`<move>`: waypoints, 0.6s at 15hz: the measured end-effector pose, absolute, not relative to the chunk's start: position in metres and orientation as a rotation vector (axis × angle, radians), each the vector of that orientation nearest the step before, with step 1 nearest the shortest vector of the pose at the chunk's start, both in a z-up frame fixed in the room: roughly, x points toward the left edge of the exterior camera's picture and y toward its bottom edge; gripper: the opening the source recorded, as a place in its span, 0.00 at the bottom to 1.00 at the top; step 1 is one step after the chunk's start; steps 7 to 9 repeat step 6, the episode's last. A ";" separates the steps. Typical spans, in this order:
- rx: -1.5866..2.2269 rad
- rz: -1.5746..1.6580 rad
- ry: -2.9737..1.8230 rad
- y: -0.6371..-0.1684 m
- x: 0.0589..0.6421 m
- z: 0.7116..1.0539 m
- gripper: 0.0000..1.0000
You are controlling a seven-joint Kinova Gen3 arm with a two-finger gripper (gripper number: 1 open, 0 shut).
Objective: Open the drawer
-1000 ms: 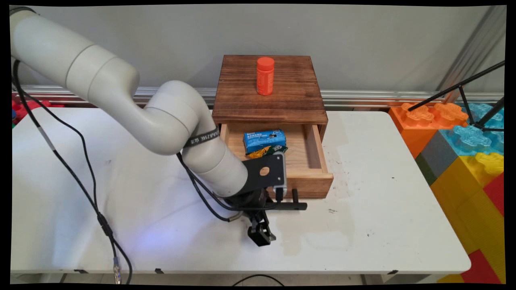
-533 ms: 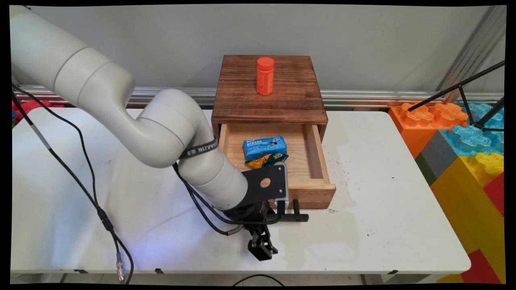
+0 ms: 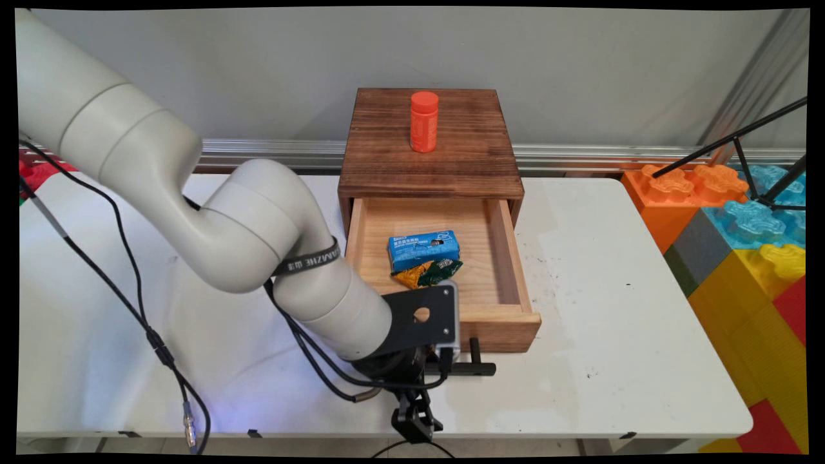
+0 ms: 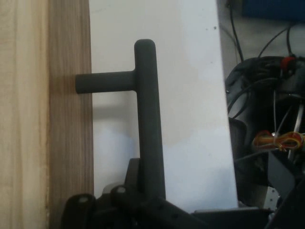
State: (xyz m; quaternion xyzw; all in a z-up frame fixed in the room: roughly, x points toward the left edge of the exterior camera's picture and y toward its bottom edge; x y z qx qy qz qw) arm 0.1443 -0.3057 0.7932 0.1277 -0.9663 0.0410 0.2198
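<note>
My gripper (image 3: 445, 368) is shut on the black bar handle (image 3: 475, 368) of a light wooden drawer (image 3: 509, 332). The drawer stands pulled far out of a dark wooden cabinet (image 3: 432, 171). In the hand view the handle (image 4: 147, 109) runs down into the gripper (image 4: 145, 193), with the drawer front (image 4: 69, 143) to its left. Inside the drawer lie a blue box (image 3: 423, 248) and a green and yellow packet (image 3: 427, 272). An orange bottle (image 3: 424, 121) stands upright on the cabinet top.
Large coloured plastic blocks (image 3: 741, 225) are stacked off the table's right end, with black tripod legs (image 3: 741, 138) above them. The handle sits close to the table's front edge (image 3: 515, 432). Black cables (image 3: 135, 303) hang from the arm on the left.
The gripper has moved toward the table's near edge with the handle in it, sliding the drawer further out. The box and packet rode along with it.
</note>
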 end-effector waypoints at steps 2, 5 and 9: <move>0.347 0.109 -2.669 -0.300 0.144 0.793 1.00; 0.335 0.107 -2.662 -0.294 0.143 0.795 1.00; 0.332 0.111 -2.659 -0.293 0.143 0.795 1.00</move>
